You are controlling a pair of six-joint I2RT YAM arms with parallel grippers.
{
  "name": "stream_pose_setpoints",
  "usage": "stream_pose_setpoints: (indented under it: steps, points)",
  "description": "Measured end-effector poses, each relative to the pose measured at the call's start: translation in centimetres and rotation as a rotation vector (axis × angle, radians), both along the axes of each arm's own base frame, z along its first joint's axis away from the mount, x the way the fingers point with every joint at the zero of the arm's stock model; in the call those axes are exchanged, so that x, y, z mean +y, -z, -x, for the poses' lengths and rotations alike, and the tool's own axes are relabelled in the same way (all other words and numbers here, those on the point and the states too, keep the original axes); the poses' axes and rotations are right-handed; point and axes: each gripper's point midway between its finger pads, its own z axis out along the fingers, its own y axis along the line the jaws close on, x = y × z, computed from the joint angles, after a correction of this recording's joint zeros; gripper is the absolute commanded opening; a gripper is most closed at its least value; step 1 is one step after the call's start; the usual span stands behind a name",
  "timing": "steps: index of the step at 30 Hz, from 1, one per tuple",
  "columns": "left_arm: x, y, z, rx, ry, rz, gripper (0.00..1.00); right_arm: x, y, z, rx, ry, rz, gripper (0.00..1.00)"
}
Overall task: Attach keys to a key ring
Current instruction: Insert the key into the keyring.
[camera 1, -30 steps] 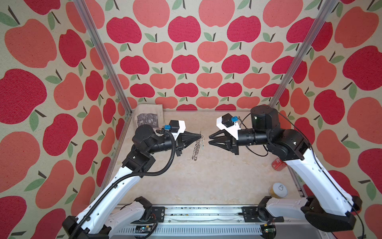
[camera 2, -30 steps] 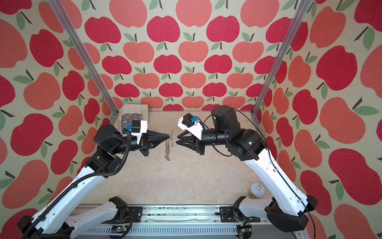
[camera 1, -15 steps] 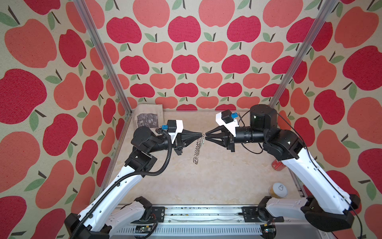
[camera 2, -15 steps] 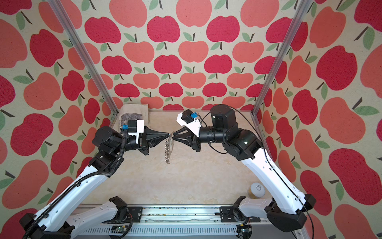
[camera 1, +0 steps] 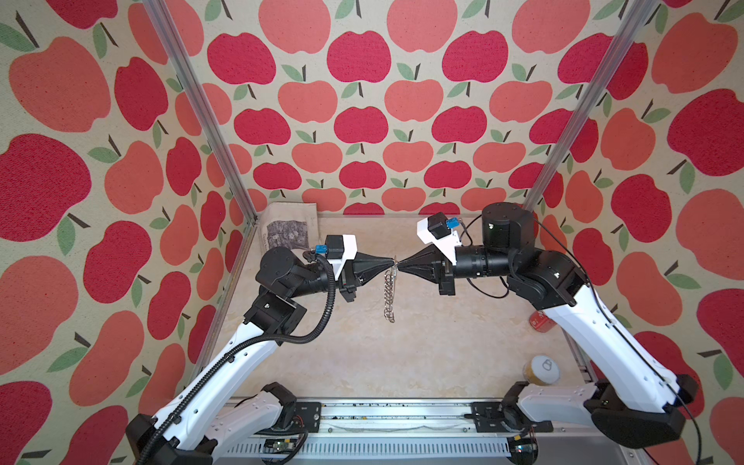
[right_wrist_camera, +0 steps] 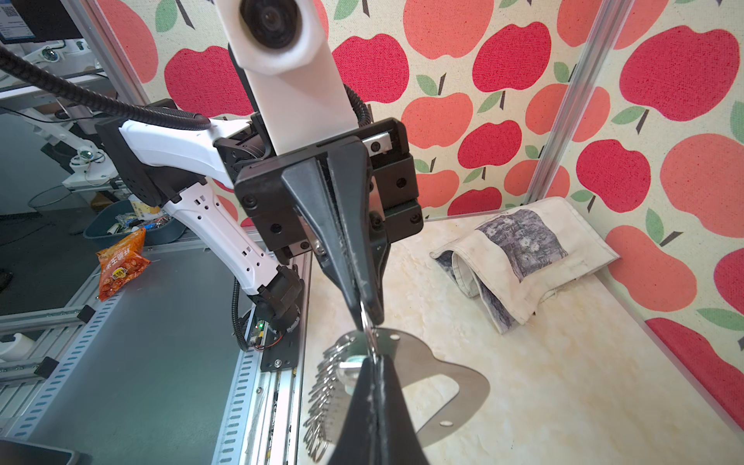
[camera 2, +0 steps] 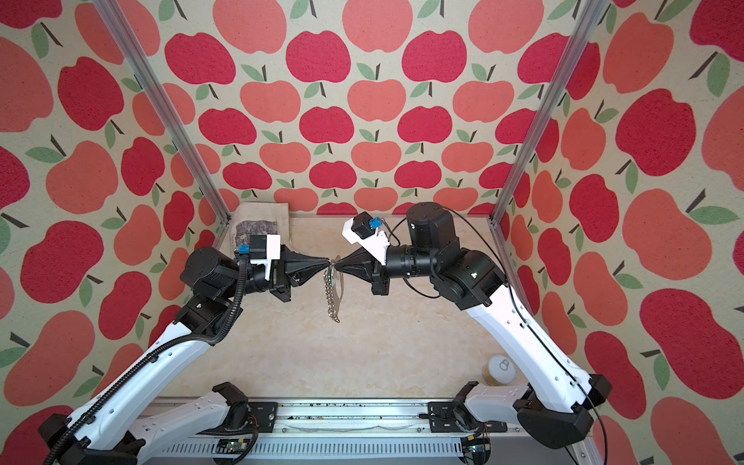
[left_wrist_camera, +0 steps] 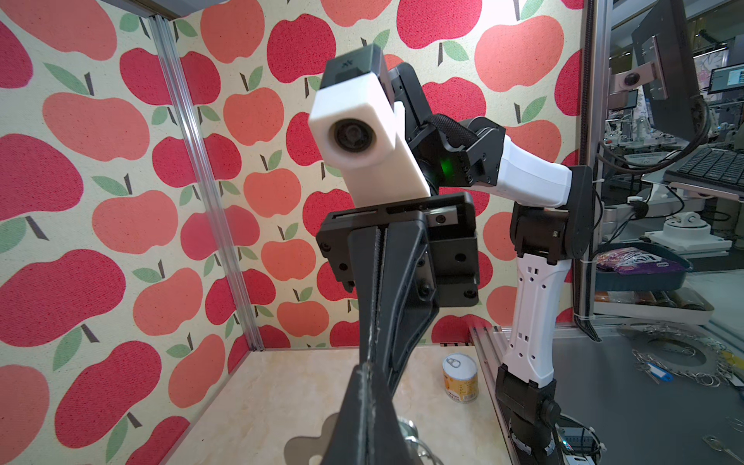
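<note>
Arms in white and black are mounted on a slotted metal rail [camera 1: 402, 418] at the near edge of a pale marbled counter [camera 1: 402, 362]. Near the right arm's base, a yellow tin can with a white pull-tab lid [camera 1: 541, 369] is stood upright on the counter. A red can [camera 1: 540, 322] is seen a little farther back, partly hidden by the right arm.

Above the middle of the counter, the left gripper [camera 1: 391, 263] and the right gripper [camera 1: 401, 265] are brought tip to tip, each with its jaws closed. Between them a flat grey-brown D-shaped metal key ring [camera 1: 389, 292] with a large oval cutout is held in the air. It is seen edge-on in both top views, with its row of small silver wire rings [camera 2: 331, 300] on the side toward the left arm. In the right wrist view, one of these wire rings at the plate's upper end is pinched by the left gripper [right_wrist_camera: 364, 312] and clamped by the right gripper [right_wrist_camera: 376, 362] as well. A small key with a pale squarish plastic head [right_wrist_camera: 349, 369] appears to hang among the wire rings; its blade cannot be made out.

Farther back, a cream cloth bag with a grey printed picture [camera 1: 288, 233] is laid in the far left corner, against the apple-patterned back wall [camera 1: 362, 120].
</note>
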Motion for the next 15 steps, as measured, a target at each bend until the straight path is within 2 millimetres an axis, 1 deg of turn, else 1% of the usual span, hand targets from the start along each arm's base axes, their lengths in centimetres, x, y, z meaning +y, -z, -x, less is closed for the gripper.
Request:
stream_pose_setpoints:
  steps: [7,12,13,15]
  points:
    - [0.0,0.0,-0.1,-0.018,-0.004,0.023,0.00,0.7,0.8,-0.1,0.024,-0.011,-0.015,0.00]
    - [-0.1,-0.1,-0.5,-0.018,0.000,0.045,0.00,1.1,0.8,-0.4,0.030,-0.003,-0.043,0.00]
    - [-0.1,-0.2,-0.6,-0.018,0.002,0.050,0.00,1.1,0.6,-0.4,0.029,0.002,-0.050,0.02]
    - [-0.1,-0.5,-0.6,-0.022,0.004,0.060,0.00,1.1,0.4,-0.5,0.022,0.007,-0.057,0.11]
